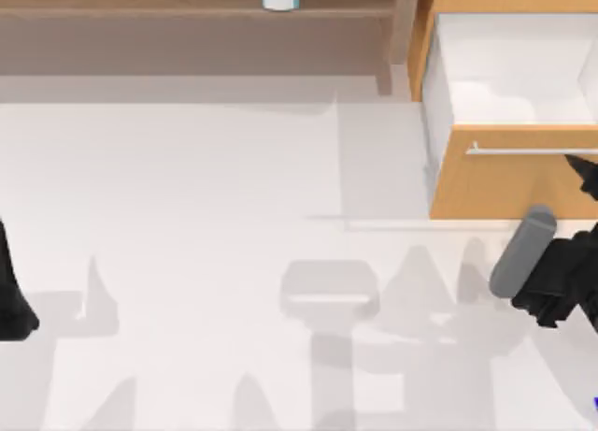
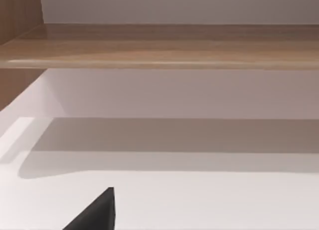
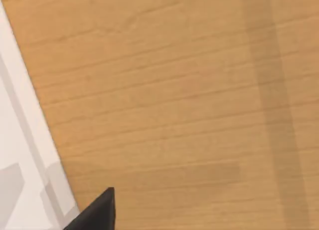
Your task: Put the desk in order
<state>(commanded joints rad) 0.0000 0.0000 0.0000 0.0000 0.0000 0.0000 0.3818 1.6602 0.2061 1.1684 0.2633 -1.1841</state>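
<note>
Drawer (image 1: 509, 174) handle (image 1: 523, 150) beside right jaws

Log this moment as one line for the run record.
drawer: pulled open, inside looks bare | right gripper: at the drawer front by the handle | left arm: parked at table's left edge | shelf: white item on it

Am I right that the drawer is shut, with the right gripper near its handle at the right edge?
Not quite: in the top view the drawer stands pulled open, its white inside showing. The right gripper is indeed by the handle at the right edge.
</note>
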